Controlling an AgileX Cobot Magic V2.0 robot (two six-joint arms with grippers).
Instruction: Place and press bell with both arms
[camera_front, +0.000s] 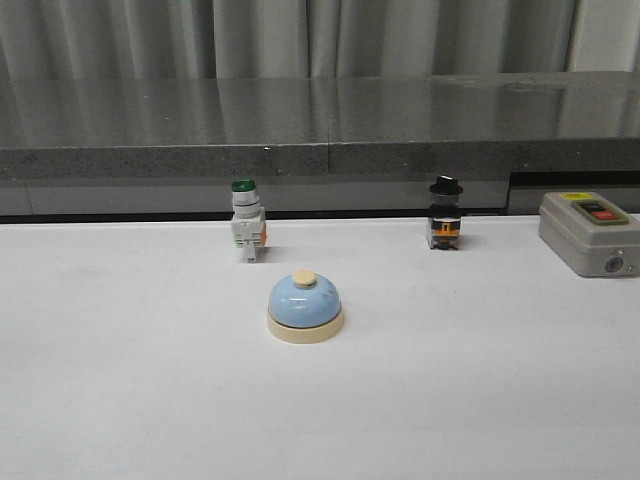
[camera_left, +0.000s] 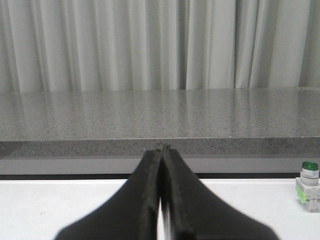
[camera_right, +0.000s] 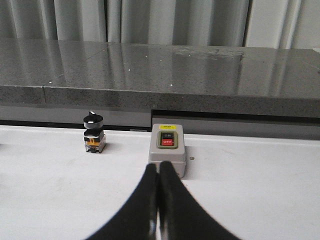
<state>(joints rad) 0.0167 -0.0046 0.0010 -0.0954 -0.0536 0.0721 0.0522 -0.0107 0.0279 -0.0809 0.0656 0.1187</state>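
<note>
The light-blue bell (camera_front: 305, 305) with a cream base and cream knob stands upright on the white table (camera_front: 120, 380), near its middle, in the front view only. No arm shows in the front view. My left gripper (camera_left: 162, 149) is shut and empty, well above the table and facing the grey counter. My right gripper (camera_right: 159, 166) is shut and empty, its tips in front of the grey button box (camera_right: 168, 154). The bell is out of both wrist views.
A green-capped white push-button switch (camera_front: 246, 220) stands behind the bell to the left, also in the left wrist view (camera_left: 308, 186). A black-knobbed switch (camera_front: 445, 214) stands back right. The grey box with red and green buttons (camera_front: 590, 232) sits far right. A grey stone counter (camera_front: 320, 120) runs behind.
</note>
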